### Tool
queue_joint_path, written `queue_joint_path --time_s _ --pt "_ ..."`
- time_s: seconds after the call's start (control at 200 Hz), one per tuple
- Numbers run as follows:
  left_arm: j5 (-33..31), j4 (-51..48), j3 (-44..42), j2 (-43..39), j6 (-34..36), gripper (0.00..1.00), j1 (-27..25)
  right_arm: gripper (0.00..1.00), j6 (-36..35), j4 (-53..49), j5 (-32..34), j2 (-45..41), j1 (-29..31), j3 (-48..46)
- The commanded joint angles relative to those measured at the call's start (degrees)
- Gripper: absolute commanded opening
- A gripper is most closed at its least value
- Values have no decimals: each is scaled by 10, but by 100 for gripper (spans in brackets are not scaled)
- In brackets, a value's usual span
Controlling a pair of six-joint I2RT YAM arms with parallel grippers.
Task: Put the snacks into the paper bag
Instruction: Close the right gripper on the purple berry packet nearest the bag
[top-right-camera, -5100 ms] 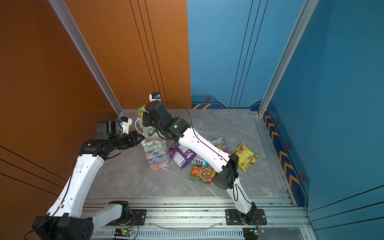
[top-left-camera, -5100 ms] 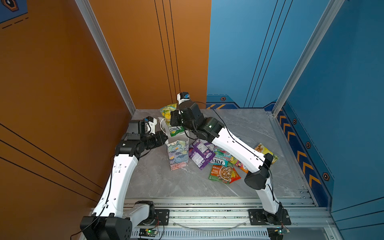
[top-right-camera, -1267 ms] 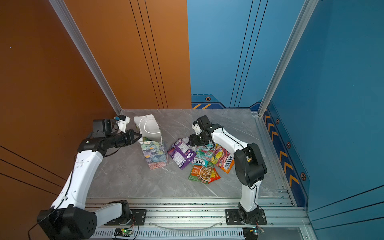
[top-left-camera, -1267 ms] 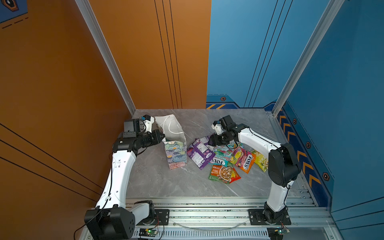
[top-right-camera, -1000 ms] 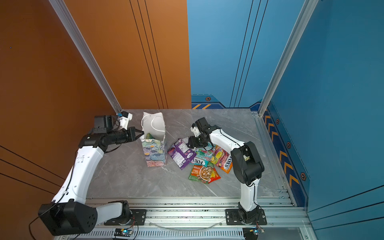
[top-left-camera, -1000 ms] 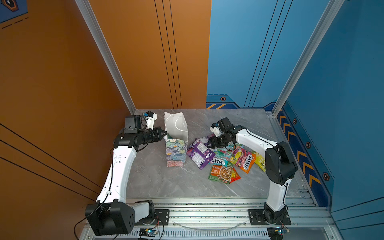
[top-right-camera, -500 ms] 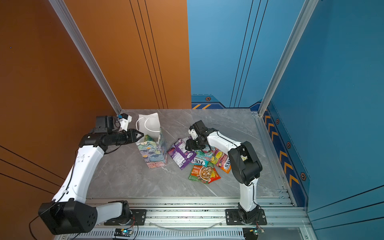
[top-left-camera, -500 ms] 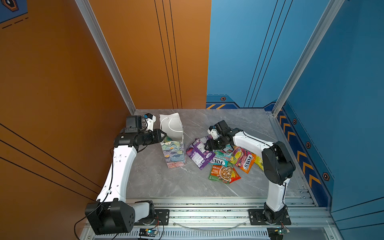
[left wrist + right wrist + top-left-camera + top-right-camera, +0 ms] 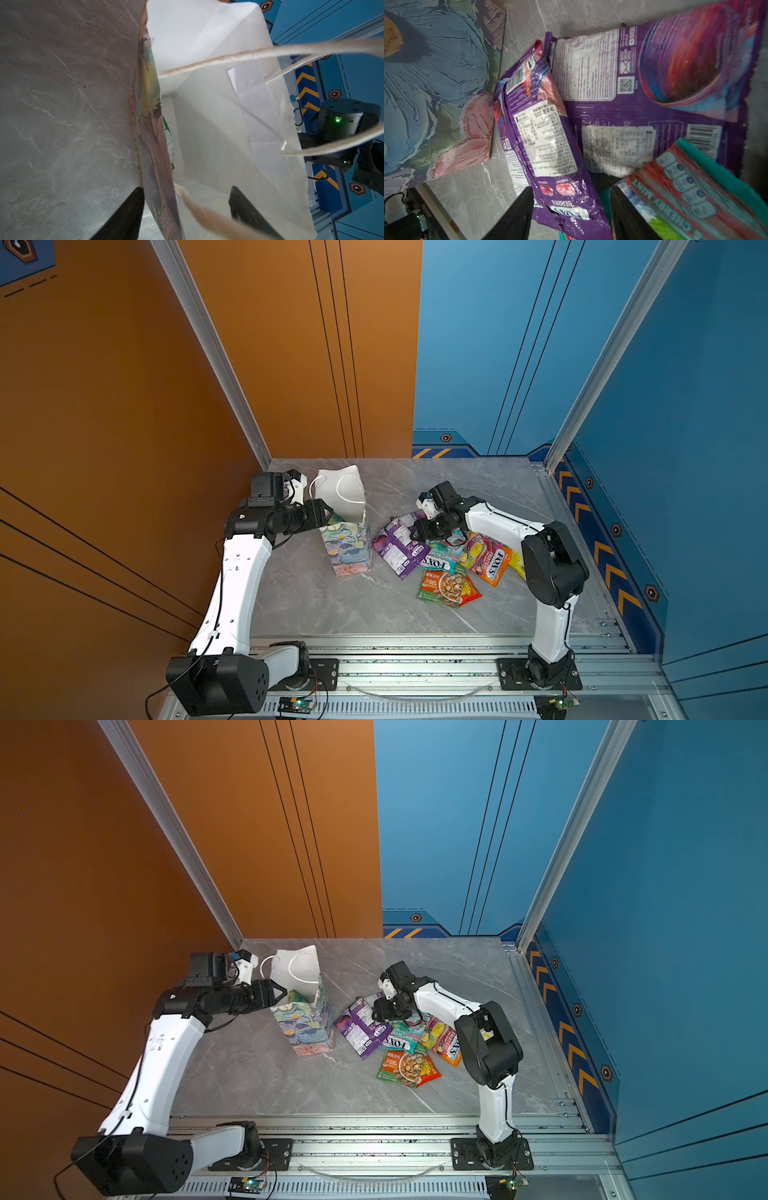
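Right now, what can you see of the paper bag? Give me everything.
The bag is small, paper, floral outside in green, blue and pink, white inside, with white cord handles. It stands on the grey table, mouth open, upper walls creased. A green packet shows inside against one wall. The left tool is open astride that wall, one finger outside, one inside, not clamping. A purple packet lies close by its base; contact unclear.
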Motion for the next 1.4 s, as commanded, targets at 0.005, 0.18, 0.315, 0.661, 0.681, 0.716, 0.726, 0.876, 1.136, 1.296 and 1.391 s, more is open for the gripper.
queue_joint_path --time_s 0.005,0.18,0.315,0.661,0.681,0.716,0.726,0.876,1.136,1.296,1.391 --pt "-48 -36 25 -11 -8 67 -16 61 -7 4 10 9 -4 7" --pt "-86 -50 26 -13 -16 65 -35 61 -23 6 -14 15 -4 16" --pt "-104 -62 26 -10 -22 56 -43 61 -34 2 -20 24 -4 28" --pt "-86 -67 23 -7 -28 31 -44 60 -43 1 -40 52 6 40" --pt "-86 -67 22 -7 -28 31 -44 59 -44 2 -40 54 8 40" --pt "-85 -67 22 -7 -27 28 -44 59 -43 4 -40 55 10 37" --pt "-84 -67 22 -7 -27 28 -44 59 -42 5 -39 56 11 37" --pt "-85 -66 25 -8 -26 17 -44 56 -31 22 -44 59 17 23" --pt "-83 -65 29 -7 -18 7 -45 22 -9 43 -53 49 26 10" --pt "-79 -64 26 -9 -14 3 -47 0 13 53 -42 18 24 -9" --pt "-75 -64 26 -10 -12 3 -48 0 28 53 -40 -15 21 -16"
